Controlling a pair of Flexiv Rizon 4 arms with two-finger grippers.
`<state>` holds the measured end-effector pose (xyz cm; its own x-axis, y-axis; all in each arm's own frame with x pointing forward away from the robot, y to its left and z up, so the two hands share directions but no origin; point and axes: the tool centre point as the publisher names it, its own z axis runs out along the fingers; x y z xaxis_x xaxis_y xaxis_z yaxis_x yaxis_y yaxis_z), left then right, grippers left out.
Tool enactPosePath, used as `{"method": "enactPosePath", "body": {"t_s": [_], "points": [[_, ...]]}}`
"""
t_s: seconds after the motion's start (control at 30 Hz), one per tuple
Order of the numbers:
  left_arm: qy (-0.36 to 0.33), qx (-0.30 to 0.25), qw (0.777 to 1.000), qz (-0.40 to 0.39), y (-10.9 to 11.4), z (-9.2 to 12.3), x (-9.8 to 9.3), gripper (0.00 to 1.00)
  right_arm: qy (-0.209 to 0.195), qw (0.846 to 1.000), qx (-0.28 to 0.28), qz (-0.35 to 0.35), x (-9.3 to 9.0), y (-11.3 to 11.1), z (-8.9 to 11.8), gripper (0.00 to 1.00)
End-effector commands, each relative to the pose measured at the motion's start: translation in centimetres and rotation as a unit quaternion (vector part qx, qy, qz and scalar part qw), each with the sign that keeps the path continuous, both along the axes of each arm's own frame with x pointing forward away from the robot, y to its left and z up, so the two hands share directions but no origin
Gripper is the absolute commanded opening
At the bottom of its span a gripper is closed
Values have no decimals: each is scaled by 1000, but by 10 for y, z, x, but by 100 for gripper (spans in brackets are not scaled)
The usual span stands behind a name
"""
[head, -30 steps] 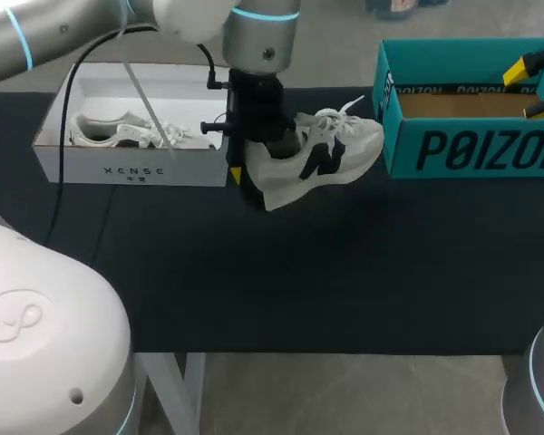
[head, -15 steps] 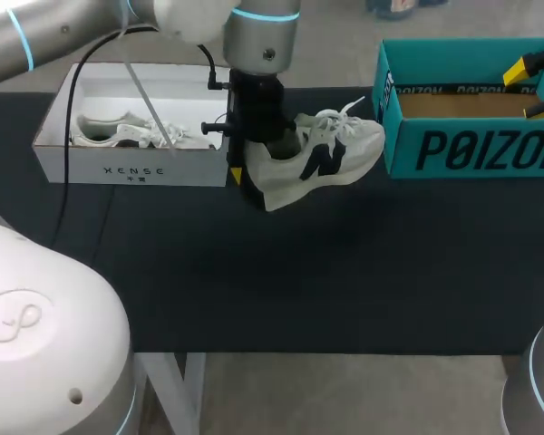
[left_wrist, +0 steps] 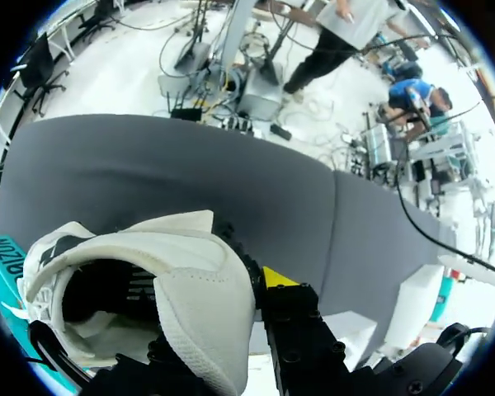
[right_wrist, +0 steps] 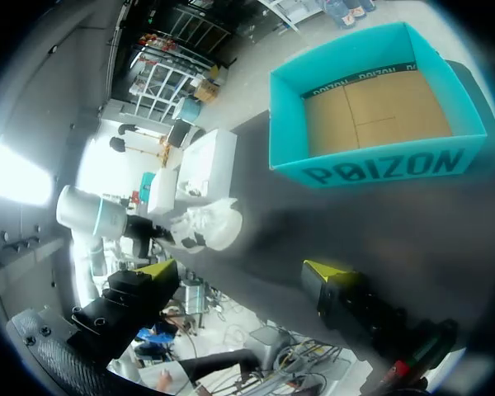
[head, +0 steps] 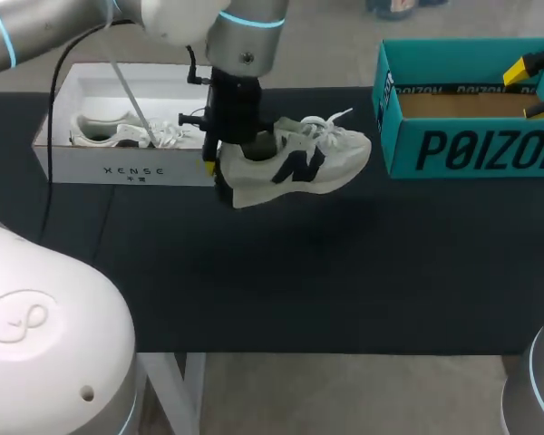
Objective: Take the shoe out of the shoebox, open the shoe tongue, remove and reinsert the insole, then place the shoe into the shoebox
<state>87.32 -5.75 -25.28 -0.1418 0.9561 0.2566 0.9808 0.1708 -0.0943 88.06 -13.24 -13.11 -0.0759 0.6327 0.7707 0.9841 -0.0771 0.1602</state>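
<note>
The black table [head: 299, 281] lies bare in front. Above its far half the left gripper [head: 219, 174] points down, its fingers clamped on the heel of the grey-white sneaker [head: 295, 163], one inside the collar and one behind. The sneaker hangs clear of the table, toe towards the teal shoebox [head: 471, 149]. Just behind the gripper stands a white box [head: 127, 170] holding another sneaker [head: 118, 134]. The right gripper [right_wrist: 239, 276] hovers over the teal shoebox, fingers spread wide, holding nothing.
</note>
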Motion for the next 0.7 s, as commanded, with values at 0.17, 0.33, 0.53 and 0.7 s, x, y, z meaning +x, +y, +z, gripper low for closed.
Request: {"method": "enactPosePath", "body": {"t_s": [0.17,0.33,0.53,0.7], "points": [[-52,20,990,-132,73,36,19,0,0,1000,-1,0,0,0,0,100],[-54,19,978,-202,100,55,53,0,0,1000,-1,0,0,0,0,100],[-39,13,974,-223,128,60,96,0,0,1000,-1,0,0,0,0,100],[-33,10,977,-209,152,66,127,0,0,1000,-1,0,0,0,0,100]]}}
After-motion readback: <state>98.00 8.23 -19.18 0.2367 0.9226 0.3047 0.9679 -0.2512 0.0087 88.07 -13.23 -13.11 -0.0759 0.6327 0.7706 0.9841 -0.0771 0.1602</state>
